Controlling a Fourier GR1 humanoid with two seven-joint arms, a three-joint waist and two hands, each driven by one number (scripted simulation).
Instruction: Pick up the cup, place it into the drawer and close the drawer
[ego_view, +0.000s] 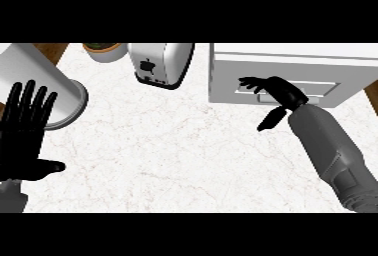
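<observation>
The white drawer unit (221, 75) stands at the counter's back right, and its drawer front (325, 90) sits flush or nearly flush with the body. My right hand (279, 90) rests against that front, fingers loosely bent and spread toward the left, thumb hanging down, nothing visible in it. The handle is mostly hidden behind it. My left hand (26, 135) rests open at the left edge, fingers up. A small round vessel (105, 50) with a brown inside stands at the back; I cannot tell whether it is the cup.
A silver toaster (161, 62) stands at the back middle. A large white cylinder (52, 85) lies at the left, partly behind my left hand. The marble counter (177, 150) spreads between my arms. Brown wood shows past the counter's right edge (371, 95).
</observation>
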